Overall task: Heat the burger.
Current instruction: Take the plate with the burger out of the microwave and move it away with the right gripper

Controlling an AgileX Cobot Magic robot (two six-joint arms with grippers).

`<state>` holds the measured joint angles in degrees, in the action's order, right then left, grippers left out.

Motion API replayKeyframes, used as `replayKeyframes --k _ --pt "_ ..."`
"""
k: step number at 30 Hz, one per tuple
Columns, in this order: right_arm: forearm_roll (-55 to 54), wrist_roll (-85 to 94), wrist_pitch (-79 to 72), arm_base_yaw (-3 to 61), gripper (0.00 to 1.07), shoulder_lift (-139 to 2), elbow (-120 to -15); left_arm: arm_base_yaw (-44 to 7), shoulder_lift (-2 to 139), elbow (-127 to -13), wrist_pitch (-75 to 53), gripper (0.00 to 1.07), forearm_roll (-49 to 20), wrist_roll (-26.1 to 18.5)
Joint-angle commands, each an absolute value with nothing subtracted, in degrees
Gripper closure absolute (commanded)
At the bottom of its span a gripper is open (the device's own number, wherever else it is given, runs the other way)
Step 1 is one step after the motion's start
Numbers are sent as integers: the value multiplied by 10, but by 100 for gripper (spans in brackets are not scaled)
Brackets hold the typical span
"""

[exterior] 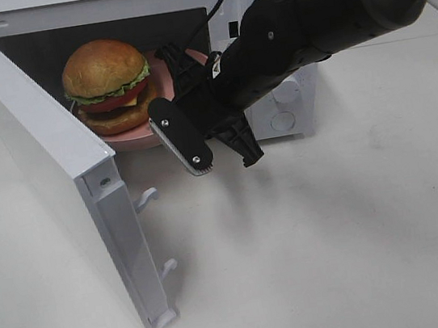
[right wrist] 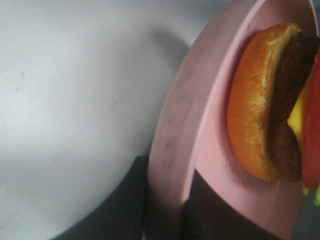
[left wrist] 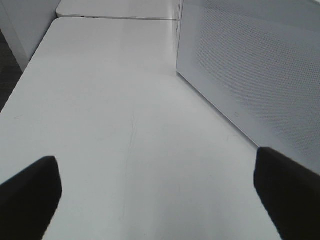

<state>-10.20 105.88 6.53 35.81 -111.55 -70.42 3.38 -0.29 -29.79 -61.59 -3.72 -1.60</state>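
The burger (exterior: pixel 105 82), with a golden bun, lettuce, tomato and patty, sits on a pink plate (exterior: pixel 138 136) at the mouth of the open microwave (exterior: pixel 277 115). My right gripper (exterior: pixel 179 80) reaches in from the right and is shut on the plate's right rim. In the right wrist view the burger (right wrist: pixel 265 100) lies on the plate (right wrist: pixel 175 125), whose rim runs between the gripper's (right wrist: pixel 187 212) dark fingers (right wrist: pixel 230 217). My left gripper (left wrist: pixel 160 200) stands open over bare table and holds nothing. It is outside the exterior high view.
The microwave door (exterior: pixel 43 131) swings wide open toward the front left; its latch hooks stick out along its edge. Its perforated outer face (left wrist: pixel 250 65) stands beside my left gripper. White tabletop (exterior: pixel 335 237) spreads in front of the microwave.
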Motion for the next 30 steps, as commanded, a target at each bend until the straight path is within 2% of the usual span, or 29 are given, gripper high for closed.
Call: replayKeyframes --k 1,30 --pt "-133 1060 19 354 107 -1085 -693 34 -14 -296 -612 9 -41 -15" --pt "-160 1064 -22 355 107 -916 -510 34 -14 -296 -612 9 -41 -15"
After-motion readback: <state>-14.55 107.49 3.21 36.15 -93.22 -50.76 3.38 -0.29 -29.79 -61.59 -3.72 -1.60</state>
